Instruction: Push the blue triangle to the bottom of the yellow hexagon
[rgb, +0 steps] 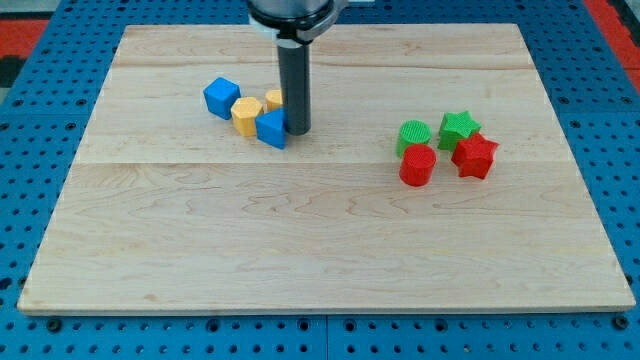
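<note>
Rod-type tool, nothing to clench or release; tip (296, 131) touching right side of blue triangle (271, 128). Triangle sitting against lower right of yellow hexagon (246, 116), not squarely below. Blue cube (221, 97) upper left, second yellow block (274, 99) half hidden behind rod. Red and green cluster well apart on counter (320, 260). Judged nearly done; short leftward nudge remaining.
</note>
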